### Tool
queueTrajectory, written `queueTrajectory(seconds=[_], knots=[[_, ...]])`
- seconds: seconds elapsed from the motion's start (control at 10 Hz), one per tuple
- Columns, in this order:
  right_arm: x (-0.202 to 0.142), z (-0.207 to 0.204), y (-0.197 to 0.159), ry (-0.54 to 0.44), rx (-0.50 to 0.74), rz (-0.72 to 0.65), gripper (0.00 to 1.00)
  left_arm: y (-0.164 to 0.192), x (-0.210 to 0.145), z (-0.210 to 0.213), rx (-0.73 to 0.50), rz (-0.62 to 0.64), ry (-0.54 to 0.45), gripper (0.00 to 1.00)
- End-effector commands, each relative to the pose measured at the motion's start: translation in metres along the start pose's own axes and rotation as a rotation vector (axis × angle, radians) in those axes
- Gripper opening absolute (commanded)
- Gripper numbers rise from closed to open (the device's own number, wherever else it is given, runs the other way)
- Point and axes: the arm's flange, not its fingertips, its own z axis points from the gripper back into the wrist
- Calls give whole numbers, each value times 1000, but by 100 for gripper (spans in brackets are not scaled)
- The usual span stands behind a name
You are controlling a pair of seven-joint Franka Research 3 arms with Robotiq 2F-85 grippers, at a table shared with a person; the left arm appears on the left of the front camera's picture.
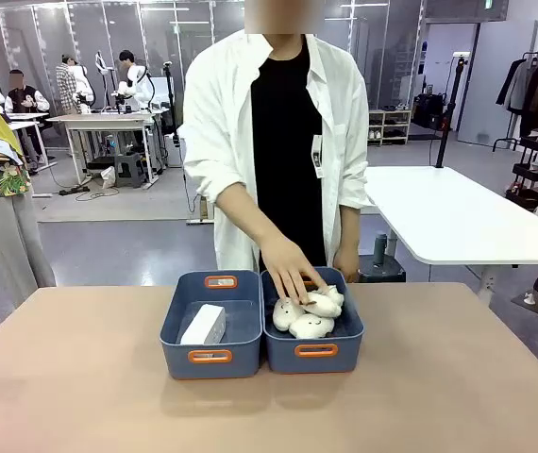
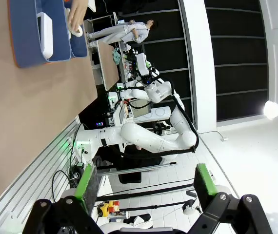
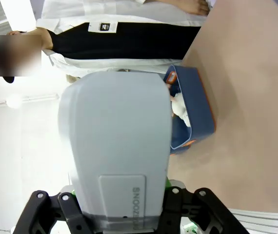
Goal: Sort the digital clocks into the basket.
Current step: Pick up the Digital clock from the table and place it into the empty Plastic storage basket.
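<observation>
By my reading the job is half done. One digital clock (image 1: 203, 325) lies flat in the basket (image 1: 243, 321), the left-hand of two blue bins standing side by side, touching, in the middle of the table (image 1: 80, 396). The other clock (image 3: 117, 141) is in my right tool (image 3: 119, 207), which is clenched on its lower end. Its back panel, with the snooze print, faces the wrist camera. My left tool (image 2: 145, 190) is released, green pads wide apart with nothing between them. It points out past the table's edge, well away from the bins.

The step in hand is carrying the held clock over to the basket. The next move calls for swinging the right arm across to the left-hand bin, lowering until the clock is inside the walls beside the one already there, and only then letting go. The second bin (image 1: 283, 359) is the nearer one from my right side, so I judge the path has to pass over or around it. The person's hand (image 1: 293, 272) is down in that bin, resting on the plush toys (image 1: 311, 326), so I would keep the clock high until it is clear of that hand.

The count is two clocks, one binned and one gripped, and two bins. There look to be three plush toys, though the hand covers part of the heap and I cannot be sure. One person stands at the far side.
</observation>
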Motion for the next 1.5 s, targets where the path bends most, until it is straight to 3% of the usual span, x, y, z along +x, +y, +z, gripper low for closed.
queueTrajectory(seconds=[0.0, 0.2, 0.6, 1.0, 1.4], knots=[[5, -24, 8, 75, -33, 28, 20, -3, 0, 1, 10, 4, -16, 100], [-1, -65, 15, 150, -71, 40, 20, -3, 0, 1, 10, 4, -16, 100], [-50, -219, 49, 384, -275, 237, 20, -3, 0, 1, 10, 4, -16, 100], [-106, -360, 79, 468, -471, 475, 20, -3, 0, 1, 10, 4, -16, 100], [-171, -499, 58, 555, -609, 588, 20, -3, 0, 1, 10, 4, -16, 100]])
